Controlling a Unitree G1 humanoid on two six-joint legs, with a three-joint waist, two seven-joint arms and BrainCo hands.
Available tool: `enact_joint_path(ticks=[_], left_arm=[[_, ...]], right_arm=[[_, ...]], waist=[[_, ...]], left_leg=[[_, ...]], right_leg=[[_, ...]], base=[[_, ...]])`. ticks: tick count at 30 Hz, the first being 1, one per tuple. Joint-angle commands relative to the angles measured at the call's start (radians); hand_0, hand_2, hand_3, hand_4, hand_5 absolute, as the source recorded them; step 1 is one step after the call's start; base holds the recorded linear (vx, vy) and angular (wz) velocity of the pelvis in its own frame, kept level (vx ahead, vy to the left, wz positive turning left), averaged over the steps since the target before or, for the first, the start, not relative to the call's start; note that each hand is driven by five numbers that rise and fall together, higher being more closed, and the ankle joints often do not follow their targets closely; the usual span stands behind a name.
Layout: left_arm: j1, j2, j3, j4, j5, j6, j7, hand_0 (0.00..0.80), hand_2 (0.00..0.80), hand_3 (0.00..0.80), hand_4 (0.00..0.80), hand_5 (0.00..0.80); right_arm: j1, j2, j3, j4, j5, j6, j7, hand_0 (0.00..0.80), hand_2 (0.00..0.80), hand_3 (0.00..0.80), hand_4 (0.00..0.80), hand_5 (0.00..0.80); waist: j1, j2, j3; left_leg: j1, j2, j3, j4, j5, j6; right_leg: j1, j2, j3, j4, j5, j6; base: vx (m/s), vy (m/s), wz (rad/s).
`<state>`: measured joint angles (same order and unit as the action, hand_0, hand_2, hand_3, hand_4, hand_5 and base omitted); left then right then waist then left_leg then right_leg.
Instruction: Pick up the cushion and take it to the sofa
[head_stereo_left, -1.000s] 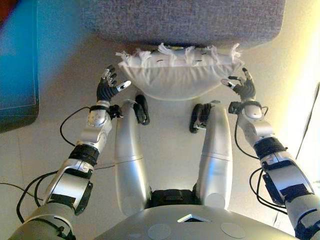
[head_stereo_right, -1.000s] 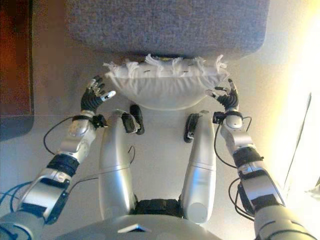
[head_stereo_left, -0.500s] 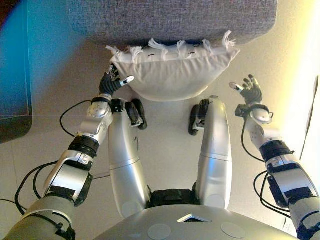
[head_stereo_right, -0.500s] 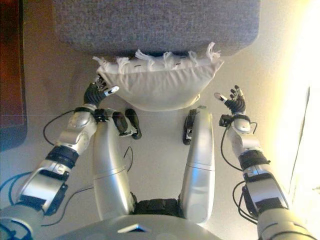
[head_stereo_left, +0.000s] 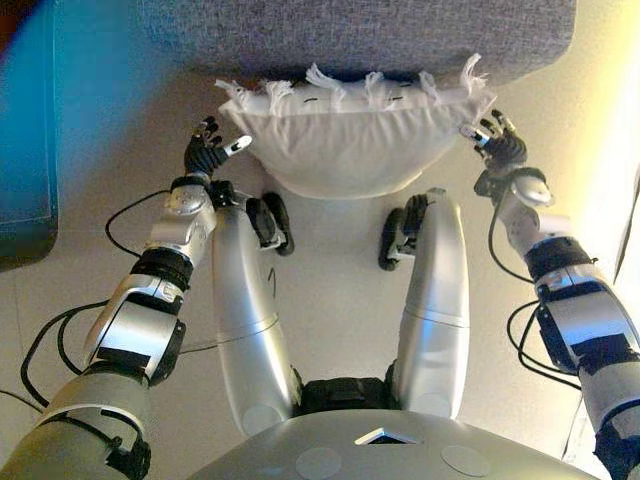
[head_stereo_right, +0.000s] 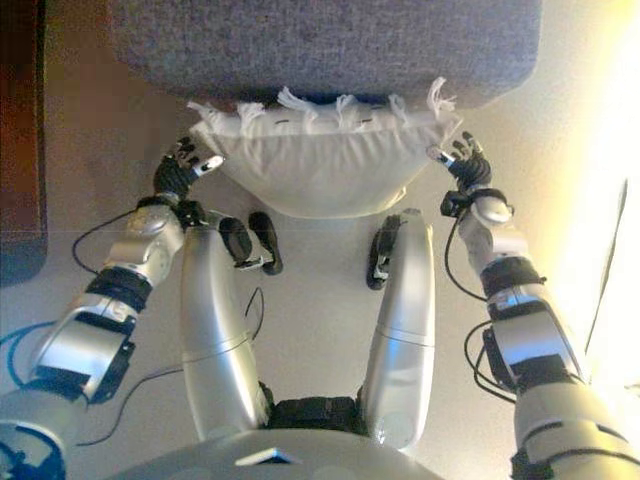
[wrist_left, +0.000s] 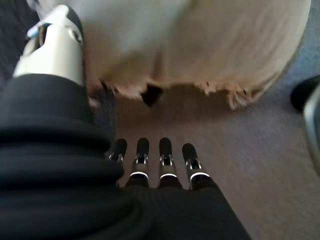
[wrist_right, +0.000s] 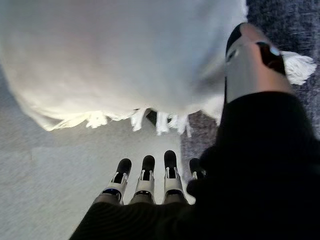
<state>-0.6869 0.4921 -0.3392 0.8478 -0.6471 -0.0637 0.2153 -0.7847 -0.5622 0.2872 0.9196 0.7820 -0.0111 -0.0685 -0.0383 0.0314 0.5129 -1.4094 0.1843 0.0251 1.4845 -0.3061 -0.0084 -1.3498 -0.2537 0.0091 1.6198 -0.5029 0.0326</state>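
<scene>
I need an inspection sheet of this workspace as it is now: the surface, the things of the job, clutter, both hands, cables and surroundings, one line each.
Surface: pale floor, bare in front of the sofa.
Job's things: white cushion with tassels, lying at the foot of the grey sofa, between the two hands; not on the seat.
Clutter: nothing seen.
Hands: left hand at the cushion's left end, fingers spread, thumb toward the cloth, open; right hand at its right end, thumb against the cloth in the right wrist view, fingers straight below it, open.
Cables: nothing seen apart from the robot's own.
Surroundings: dark furniture edge at the far left.
</scene>
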Motion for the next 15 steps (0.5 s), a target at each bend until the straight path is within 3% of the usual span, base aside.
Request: enact_joint_path(ticks=[1, 4, 7, 10, 15], left_arm=[[-0.033, 0.024, 0.022, 0.023, 0.005, -0.066, 0.078, 0.000, 0.000, 0.000, 0.000, 0.000], [-0.032, 0.020, 0.040, 0.041, -0.009, -0.049, 0.076, 0.000, 0.000, 0.000, 0.000, 0.000], [-0.028, 0.002, 0.031, 0.053, -0.026, -0.048, -0.014, 0.000, 0.000, 0.000, 0.000, 0.000], [-0.042, -0.003, -0.002, 0.017, -0.049, -0.033, -0.151, 0.000, 0.000, 0.000, 0.000, 0.000], [-0.109, 0.009, -0.070, -0.049, -0.089, 0.041, -0.252, 0.000, 0.000, 0.000, 0.000, 0.000]], right_arm=[[-0.060, -0.028, -0.016, 0.034, 0.051, -0.020, 0.035, 0.000, 0.000, 0.000, 0.000, 0.000], [-0.096, -0.027, -0.010, 0.057, 0.050, -0.018, 0.046, 0.000, 0.000, 0.000, 0.000, 0.000], [-0.124, -0.022, 0.007, 0.046, 0.057, 0.003, 0.060, 0.000, 0.000, 0.000, 0.000, 0.000], [-0.137, -0.028, 0.027, 0.023, 0.062, 0.034, 0.094, 0.000, 0.000, 0.000, 0.000, 0.000], [-0.150, -0.035, 0.052, 0.011, 0.045, 0.074, 0.159, 0.000, 0.000, 0.000, 0.000, 0.000]], waist=[[0.017, 0.013, 0.006], [0.025, 0.017, 0.006], [0.029, 0.016, 0.007], [0.027, 0.016, 0.007], [0.021, 0.016, 0.007]], left_leg=[[0.057, 0.009, -0.052, -0.005, -0.086, -0.035], [0.052, 0.005, -0.052, -0.002, -0.090, -0.038], [0.046, 0.007, -0.053, -0.001, -0.090, -0.041], [0.036, 0.015, -0.049, 0.001, -0.089, -0.041], [0.022, 0.024, -0.046, 0.008, -0.086, -0.041]], right_leg=[[0.007, -0.047, 0.033, -0.141, 0.155, 0.031], [0.002, -0.056, 0.034, -0.140, 0.152, 0.031], [-0.005, -0.061, 0.032, -0.133, 0.149, 0.027], [-0.015, -0.064, 0.031, -0.127, 0.150, 0.027], [-0.026, -0.071, 0.036, -0.124, 0.157, 0.032]], base=[[-0.033, -0.001, 0.03], [-0.036, -0.011, 0.08], [-0.020, -0.004, 0.04], [-0.009, 0.005, 0.01], [-0.014, 0.009, 0.08]])
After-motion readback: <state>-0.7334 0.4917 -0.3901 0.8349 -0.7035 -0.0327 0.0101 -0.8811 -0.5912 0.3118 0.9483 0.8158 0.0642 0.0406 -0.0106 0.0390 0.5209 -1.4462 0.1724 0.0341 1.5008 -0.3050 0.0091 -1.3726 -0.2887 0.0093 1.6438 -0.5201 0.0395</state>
